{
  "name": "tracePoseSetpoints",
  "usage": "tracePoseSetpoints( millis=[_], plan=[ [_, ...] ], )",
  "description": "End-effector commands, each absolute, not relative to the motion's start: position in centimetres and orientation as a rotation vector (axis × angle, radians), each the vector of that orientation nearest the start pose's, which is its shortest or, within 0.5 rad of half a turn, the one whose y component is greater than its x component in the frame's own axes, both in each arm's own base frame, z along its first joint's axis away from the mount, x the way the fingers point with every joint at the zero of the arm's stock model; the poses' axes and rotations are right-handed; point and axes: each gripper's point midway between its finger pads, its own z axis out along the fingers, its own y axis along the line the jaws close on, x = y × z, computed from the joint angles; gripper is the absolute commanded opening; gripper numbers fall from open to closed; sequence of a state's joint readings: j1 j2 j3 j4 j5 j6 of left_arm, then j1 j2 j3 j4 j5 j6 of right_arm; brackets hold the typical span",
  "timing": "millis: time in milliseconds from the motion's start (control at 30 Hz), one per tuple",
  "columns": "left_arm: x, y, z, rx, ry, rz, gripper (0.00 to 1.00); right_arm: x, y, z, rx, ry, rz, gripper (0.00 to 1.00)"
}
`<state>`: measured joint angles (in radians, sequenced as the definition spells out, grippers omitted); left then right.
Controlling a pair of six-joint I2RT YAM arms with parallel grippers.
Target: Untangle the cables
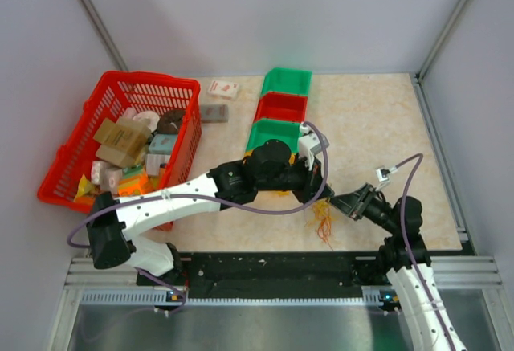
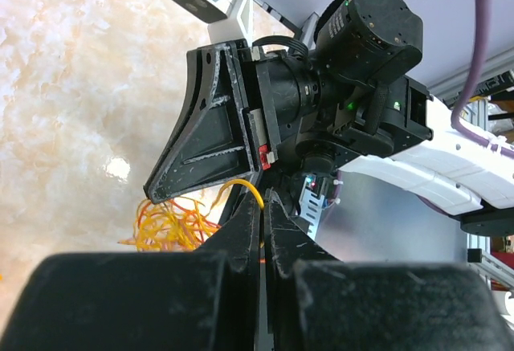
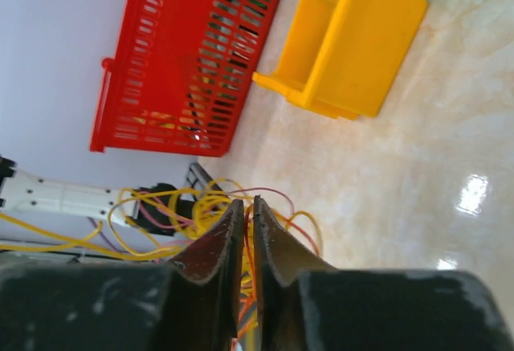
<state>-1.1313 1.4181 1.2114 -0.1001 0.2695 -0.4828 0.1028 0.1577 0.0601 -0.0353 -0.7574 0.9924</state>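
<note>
Left gripper (image 2: 263, 206) clamped on 1 yellow strand (image 2: 241, 184), right gripper (image 3: 245, 206) pinched shut on the cables (image 1: 323, 226) beside it, 2 holds probably for pulling the tangle apart.

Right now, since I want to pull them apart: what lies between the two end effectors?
The cables, a yellow-orange tangle, span the gap between the left end effector and the right end effector; the top view shows it.
</note>
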Motion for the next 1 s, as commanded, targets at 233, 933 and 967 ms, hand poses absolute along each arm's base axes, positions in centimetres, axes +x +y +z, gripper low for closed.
tracePoseSetpoints(
  millis=[233,933,967],
  plan=[
    [12.5,-41.9,36.8,0.877,1.66,-1.375,0.0,18.8,14.4,10.8,0.494,1.938,1.278,0.0],
    [13.4,-38.2,44.9,0.697,1.469,-1.344,0.0,17.3,14.2,16.6,0.222,1.984,1.14,0.63],
    [13.8,-38.5,44.3,0.692,1.486,-1.327,0.0,16.6,14.6,17.9,0.163,1.957,1.173,0.72]
  ],
)
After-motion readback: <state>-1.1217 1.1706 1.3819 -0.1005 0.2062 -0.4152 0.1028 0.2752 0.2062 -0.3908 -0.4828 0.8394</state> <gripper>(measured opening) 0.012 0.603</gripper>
